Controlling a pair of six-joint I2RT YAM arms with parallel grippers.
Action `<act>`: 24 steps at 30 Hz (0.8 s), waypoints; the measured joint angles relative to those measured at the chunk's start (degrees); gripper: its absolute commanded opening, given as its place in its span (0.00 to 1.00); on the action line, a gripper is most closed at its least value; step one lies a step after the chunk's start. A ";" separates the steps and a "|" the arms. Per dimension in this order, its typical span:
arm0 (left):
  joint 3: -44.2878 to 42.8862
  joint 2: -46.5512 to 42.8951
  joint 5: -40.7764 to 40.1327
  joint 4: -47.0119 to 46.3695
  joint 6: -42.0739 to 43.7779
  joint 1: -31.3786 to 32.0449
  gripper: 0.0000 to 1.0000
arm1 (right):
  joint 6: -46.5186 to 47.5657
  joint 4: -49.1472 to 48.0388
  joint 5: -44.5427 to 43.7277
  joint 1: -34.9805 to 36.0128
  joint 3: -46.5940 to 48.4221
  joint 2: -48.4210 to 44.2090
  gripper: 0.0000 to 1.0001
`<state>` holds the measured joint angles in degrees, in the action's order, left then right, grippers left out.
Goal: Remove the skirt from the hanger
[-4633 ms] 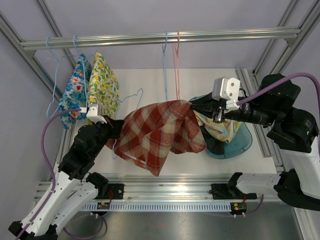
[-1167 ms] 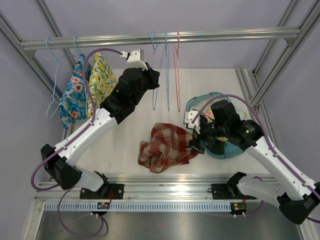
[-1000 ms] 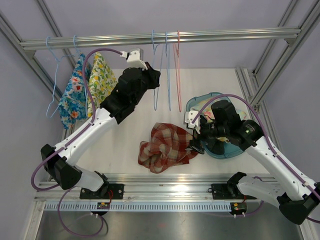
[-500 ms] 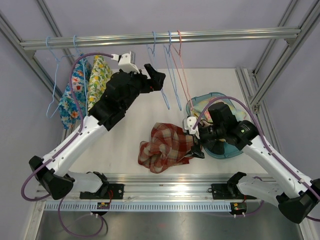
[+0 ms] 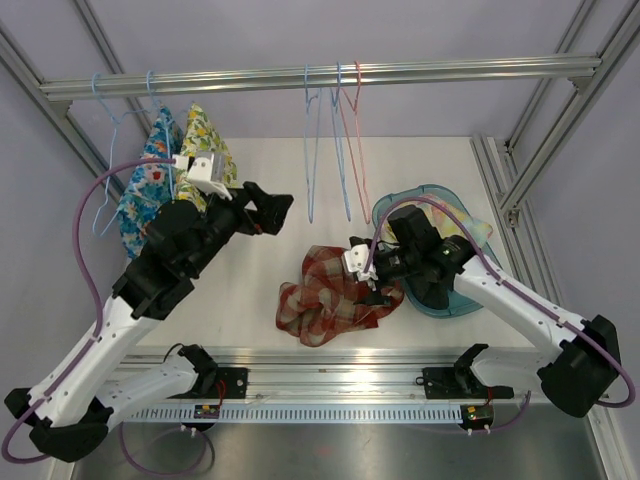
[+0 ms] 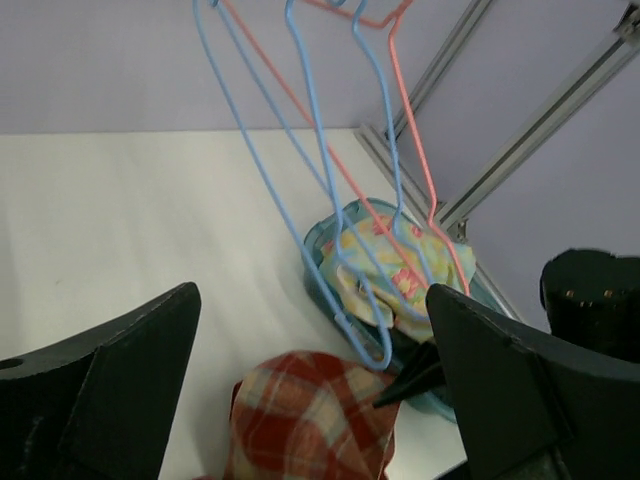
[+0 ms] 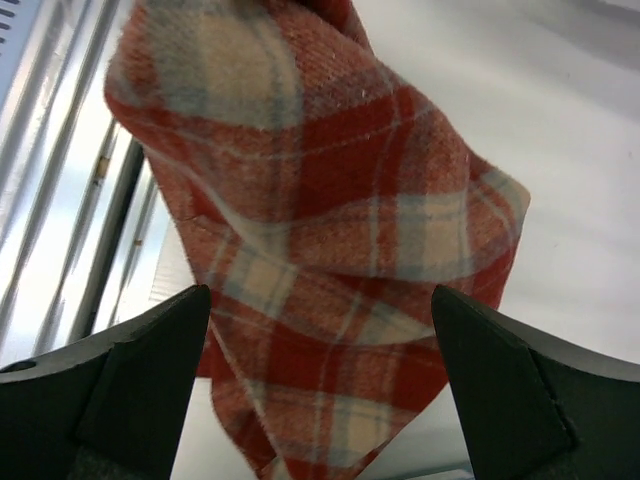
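lying bunched on the table [image 5: 255,285], the red checked skirt [image 5: 325,305] is just under the right gripper [image 5: 372,285], its fingers wide apart.

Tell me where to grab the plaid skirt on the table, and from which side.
Grip the bunched fold at the right end of the plaid skirt, from above: it lies crumpled on the table, and the open right gripper hangs over that fold.

**Colours in front of you**

You're looking at a red-and-cream plaid skirt [image 5: 330,300], a white table [image 5: 250,280], and a teal basin [image 5: 425,188] with yellow floral cloth [image 5: 472,228]. You also have light-blue hangers [image 5: 312,150], a pink hanger [image 5: 352,140], a blue floral garment [image 5: 140,195] and a yellow floral garment [image 5: 205,145].
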<state>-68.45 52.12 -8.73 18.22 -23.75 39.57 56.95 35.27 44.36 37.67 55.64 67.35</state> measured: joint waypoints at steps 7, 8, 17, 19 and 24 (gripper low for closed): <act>11.72 -12.07 -0.39 4.66 -0.33 0.00 0.99 | 6.58 -8.11 -3.93 7.74 -0.81 4.87 1.00; 13.51 -13.77 -0.48 5.05 -0.81 0.00 0.99 | 7.30 -9.33 -4.57 8.85 -1.18 5.53 0.99; 21.57 -22.84 -1.36 8.35 -6.12 0.00 0.99 | 7.61 -18.05 -7.87 13.81 -1.88 15.56 0.59; 21.73 -23.17 -1.70 8.83 -6.49 0.00 0.99 | 6.64 -18.05 -7.85 14.01 -1.66 16.55 0.36; 22.34 -24.35 -2.38 9.29 -6.75 0.00 0.99 | 3.06 -16.44 -7.21 14.05 -0.07 15.89 0.01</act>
<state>-46.11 27.77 -11.11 27.51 -30.50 39.57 60.01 18.83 37.15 51.72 55.57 83.24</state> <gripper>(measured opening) 0.988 0.119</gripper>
